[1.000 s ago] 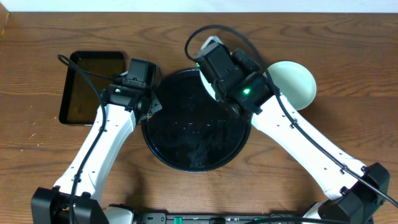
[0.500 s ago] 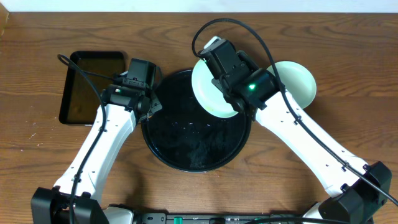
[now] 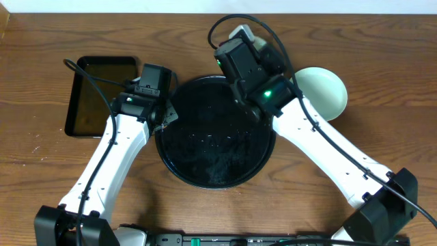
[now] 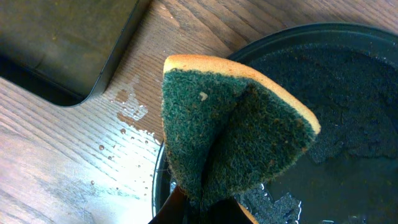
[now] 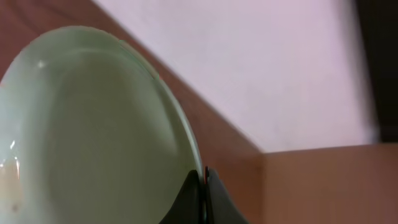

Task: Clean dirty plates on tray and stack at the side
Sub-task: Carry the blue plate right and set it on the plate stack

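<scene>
Plate [image 5: 93, 137], mint, is clamped by its rim in my right gripper [image 5: 203, 179], tilted steeply above the far edge of the tray [image 3: 205, 174]. Judgement: level it, then lower it centred onto the second plate [image 3: 328, 92] at right. The far edge of the table [image 3: 382, 61] lies close; open room is rightward. My left gripper [image 4: 200, 210] grips the sponge [image 4: 230, 137] at the tray's left rim, well apart.

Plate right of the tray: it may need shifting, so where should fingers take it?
Likely the plate rim on its right side, from above: it lies flat, hollow up, so only the edge offers a pinch, and the right arm covers its left side.
</scene>
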Tool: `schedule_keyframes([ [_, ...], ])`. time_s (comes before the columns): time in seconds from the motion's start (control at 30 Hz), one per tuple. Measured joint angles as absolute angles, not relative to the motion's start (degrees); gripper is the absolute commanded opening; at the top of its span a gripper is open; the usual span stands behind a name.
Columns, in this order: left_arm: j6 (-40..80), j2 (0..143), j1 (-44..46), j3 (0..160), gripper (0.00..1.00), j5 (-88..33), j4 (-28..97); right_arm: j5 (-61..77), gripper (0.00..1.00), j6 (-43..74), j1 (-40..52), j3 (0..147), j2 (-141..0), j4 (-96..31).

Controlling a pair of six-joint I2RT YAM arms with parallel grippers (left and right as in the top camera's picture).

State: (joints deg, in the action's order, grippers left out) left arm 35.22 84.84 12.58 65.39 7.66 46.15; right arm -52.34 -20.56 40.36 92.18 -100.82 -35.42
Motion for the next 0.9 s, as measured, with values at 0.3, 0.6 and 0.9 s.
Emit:
schedule_keyframes([
  [0.3,34.68,84.86,12.58,65.39,0.08,7.66,46.15,-58.33,0.01,-33.76,43.18,92.18,-100.82,-30.06],
  [0.6,34.68,84.86,10.81,65.39,0.08,7.6,46.19,-61.52,0.01,-35.92,47.7,92.18,-100.82,-29.93],
  [0.9,32.32,84.86,5.28,65.39,0.08,3.33,46.3,-63.61,0.01,-35.35,48.97,92.18,-100.82,-30.59],
])
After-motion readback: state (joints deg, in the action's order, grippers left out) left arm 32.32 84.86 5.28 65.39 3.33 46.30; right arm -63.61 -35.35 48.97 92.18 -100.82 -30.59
